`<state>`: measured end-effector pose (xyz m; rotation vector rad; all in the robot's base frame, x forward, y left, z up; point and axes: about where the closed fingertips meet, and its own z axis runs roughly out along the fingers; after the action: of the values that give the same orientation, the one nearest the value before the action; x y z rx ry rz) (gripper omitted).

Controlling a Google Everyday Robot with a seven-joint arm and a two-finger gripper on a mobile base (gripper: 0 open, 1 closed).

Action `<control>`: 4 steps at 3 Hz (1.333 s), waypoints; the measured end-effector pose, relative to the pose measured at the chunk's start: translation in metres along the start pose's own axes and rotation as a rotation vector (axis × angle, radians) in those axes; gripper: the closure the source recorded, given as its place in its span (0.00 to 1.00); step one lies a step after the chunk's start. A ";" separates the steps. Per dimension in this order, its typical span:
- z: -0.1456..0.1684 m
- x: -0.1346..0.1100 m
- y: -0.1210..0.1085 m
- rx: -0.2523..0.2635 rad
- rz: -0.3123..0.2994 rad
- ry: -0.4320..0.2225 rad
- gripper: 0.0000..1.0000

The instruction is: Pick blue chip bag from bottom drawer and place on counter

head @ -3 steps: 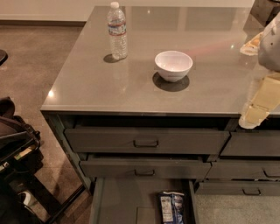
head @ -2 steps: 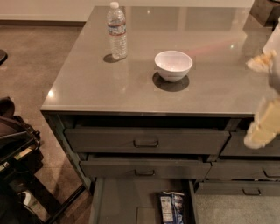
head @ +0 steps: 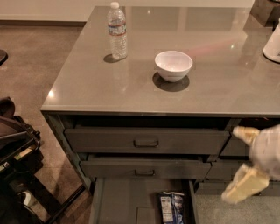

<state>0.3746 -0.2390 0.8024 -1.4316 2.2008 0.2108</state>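
— How many things are carried by the tabletop [head: 218,83]?

— Four are counted. One clear water bottle [head: 117,30] is stood upright at the far left, and one white bowl [head: 173,65] is set near the middle, well apart from the bottle. One white object [head: 273,43] is cut off by the right edge, and one dark object [head: 264,11] is seen at the far right corner. Neither of these two can be identified.

— And the drawers?

— Three are counted on the left stack. Two shallow handled drawers, an upper one [head: 146,141] and a lower one [head: 144,168], are slightly ajar. Below them, the bottom drawer [head: 127,201] is seen standing open.

— Where is the blue chip bag found?

— One blue chip bag [head: 171,208] is laid flat on the bottom drawer's floor, close beside its right wall. Its near end is cut off by the picture's edge.

— What is noted of the gripper?

— One gripper [head: 235,164] is seen at the right, in front of the drawer fronts and below the tabletop's edge. Its two cream fingers [head: 246,134] are spread apart, and nothing is pinched between them. It is held above and to the right of the bag, apart from it.

— Anything else?

— One black object [head: 15,148] is seen on the brown floor at the left.
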 end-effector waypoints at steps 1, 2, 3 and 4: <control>0.025 0.023 0.025 -0.051 0.038 0.020 0.00; 0.028 0.022 0.031 -0.029 0.035 0.023 0.00; 0.083 0.033 0.051 -0.067 0.087 -0.030 0.00; 0.154 0.045 0.063 -0.121 0.116 -0.074 0.00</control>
<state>0.3543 -0.1877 0.6389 -1.3370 2.2453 0.4373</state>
